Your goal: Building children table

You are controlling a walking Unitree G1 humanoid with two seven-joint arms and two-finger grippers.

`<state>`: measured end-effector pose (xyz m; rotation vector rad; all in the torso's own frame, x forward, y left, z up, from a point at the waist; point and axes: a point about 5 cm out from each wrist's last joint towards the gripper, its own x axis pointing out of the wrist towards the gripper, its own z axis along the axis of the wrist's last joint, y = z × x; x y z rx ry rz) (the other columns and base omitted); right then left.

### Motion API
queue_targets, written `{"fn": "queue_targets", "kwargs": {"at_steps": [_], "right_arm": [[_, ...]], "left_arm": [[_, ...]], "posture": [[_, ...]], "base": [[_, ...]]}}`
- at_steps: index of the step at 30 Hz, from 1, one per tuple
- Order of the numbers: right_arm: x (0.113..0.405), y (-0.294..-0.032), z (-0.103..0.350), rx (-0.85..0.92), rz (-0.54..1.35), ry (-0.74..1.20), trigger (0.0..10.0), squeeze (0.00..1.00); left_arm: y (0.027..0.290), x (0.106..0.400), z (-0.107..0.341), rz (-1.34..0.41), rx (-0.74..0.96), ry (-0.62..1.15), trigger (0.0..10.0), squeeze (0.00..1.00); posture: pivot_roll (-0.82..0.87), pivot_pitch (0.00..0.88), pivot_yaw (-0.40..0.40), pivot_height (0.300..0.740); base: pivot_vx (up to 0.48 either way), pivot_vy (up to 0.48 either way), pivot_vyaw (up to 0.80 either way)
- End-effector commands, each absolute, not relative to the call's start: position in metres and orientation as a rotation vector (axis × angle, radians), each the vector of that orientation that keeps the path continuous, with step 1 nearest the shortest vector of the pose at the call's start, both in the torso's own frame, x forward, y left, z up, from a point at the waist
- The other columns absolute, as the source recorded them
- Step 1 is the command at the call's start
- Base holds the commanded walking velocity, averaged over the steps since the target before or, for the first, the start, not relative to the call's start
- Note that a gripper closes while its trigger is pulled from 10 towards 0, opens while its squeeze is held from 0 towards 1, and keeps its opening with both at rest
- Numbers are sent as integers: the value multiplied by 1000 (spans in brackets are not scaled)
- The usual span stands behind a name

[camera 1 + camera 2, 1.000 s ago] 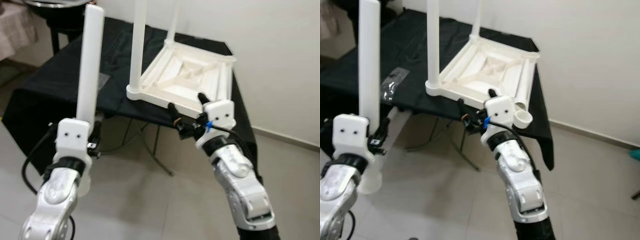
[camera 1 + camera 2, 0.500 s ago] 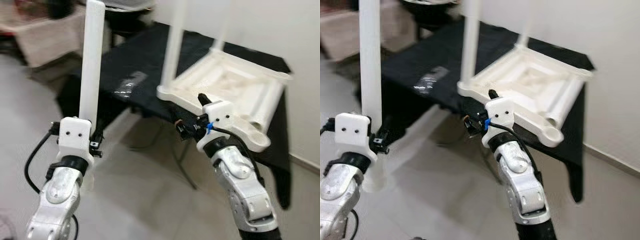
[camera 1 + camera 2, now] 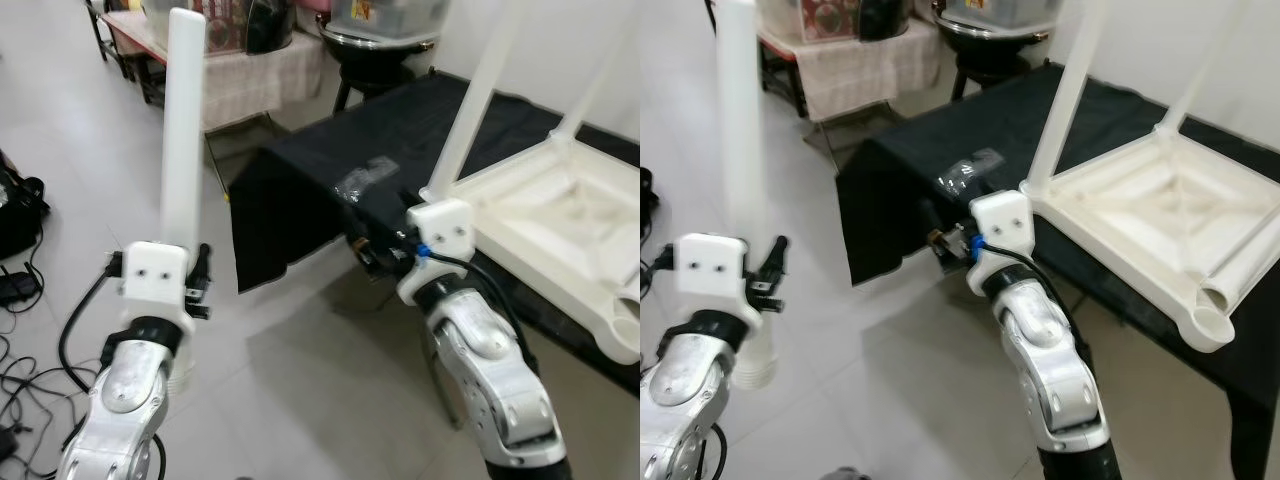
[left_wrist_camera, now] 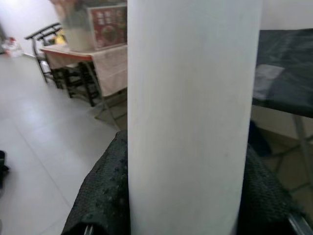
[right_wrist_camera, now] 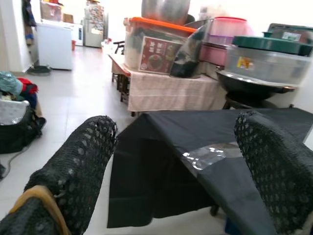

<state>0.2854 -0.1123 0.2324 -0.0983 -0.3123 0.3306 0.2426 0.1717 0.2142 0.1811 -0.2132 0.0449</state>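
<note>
My left gripper [image 3: 186, 252] is shut on a loose white table leg [image 3: 185, 130], holding it upright at the left; in the left wrist view the leg [image 4: 193, 112] sits between the black fingers [image 4: 100, 196]. The white children's table top [image 3: 1160, 220] lies upside down on a black-draped table [image 3: 320, 170] at the right. Two legs [image 3: 1065, 90] stand up from it, and an empty corner socket [image 3: 1205, 322] faces me. My right gripper [image 3: 372, 248] is open and empty in front of the draped table's near edge, left of the table top. Its fingers [image 5: 73, 166] frame the black cloth.
A clear plastic bag [image 3: 365, 178] lies on the black cloth. Behind stand a cloth-covered side table [image 3: 250, 70] with containers and a big black pot [image 3: 385, 45]. A black bag [image 3: 18, 215] and cables [image 3: 20, 370] lie on the floor at the left. Tiled floor [image 3: 290, 400] is open ahead.
The whole view has swung left, so the draped table and table top now sit further right. Both grippers keep their pose: the left still holds the leg, the right stays open.
</note>
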Motion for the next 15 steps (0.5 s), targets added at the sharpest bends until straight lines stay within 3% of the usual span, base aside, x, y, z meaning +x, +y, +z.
{"fn": "queue_targets", "kwargs": {"at_steps": [1, 15], "right_arm": [[287, -119, 231, -102, 308, -300, 10000, 0], [288, -119, 232, -89, 305, -307, 10000, 0]], "left_arm": [[169, 242, 217, 32, 191, -230, 10000, 0], [170, 244, 217, 30, 199, -233, 10000, 0]], "posture": [[102, 186, -128, 740], [105, 183, -128, 740]], "base": [[0, -461, 0], [0, -460, 0]]}}
